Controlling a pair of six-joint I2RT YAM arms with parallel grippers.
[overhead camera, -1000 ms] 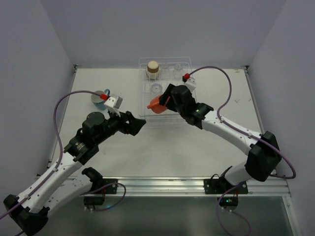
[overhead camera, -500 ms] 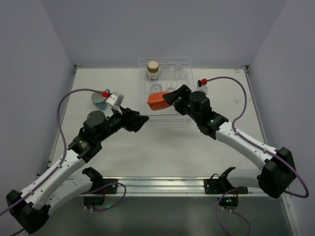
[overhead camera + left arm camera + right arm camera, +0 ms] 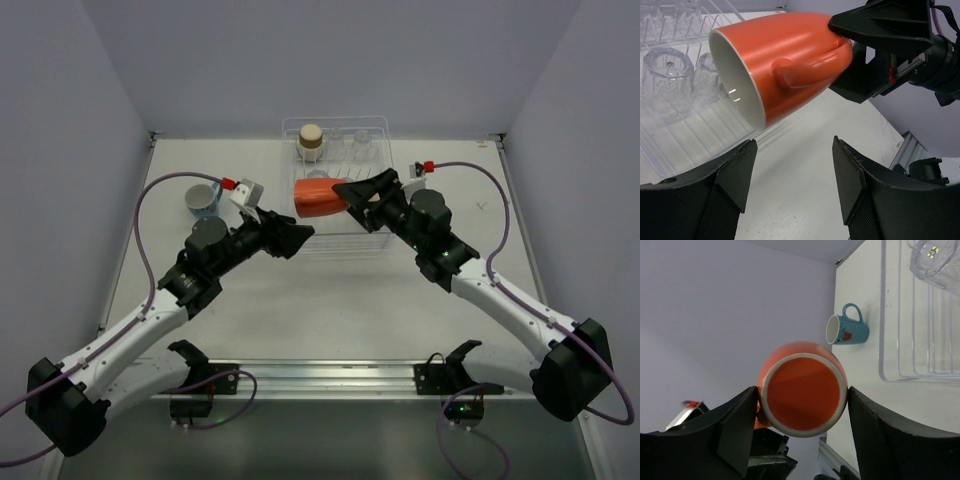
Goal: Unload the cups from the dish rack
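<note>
Sideways orange mug [image 3: 318, 198] in mid-air over the dish rack [image 3: 372, 128], near its front edge.
Base end clamped in right end effector [image 3: 348, 192]; mouth pointing left toward the spread, empty left end effector [image 3: 298, 238], just beside it on the near side.

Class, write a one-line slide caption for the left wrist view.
Right gripper holds orange mug sideways by the dish rack, before the open left gripper.

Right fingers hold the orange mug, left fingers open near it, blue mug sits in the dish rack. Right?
No. The blue mug is on the table, left of the dish rack, as the top external view shows. The right fingers do hold the orange mug, and the left fingers are open near it.
</note>
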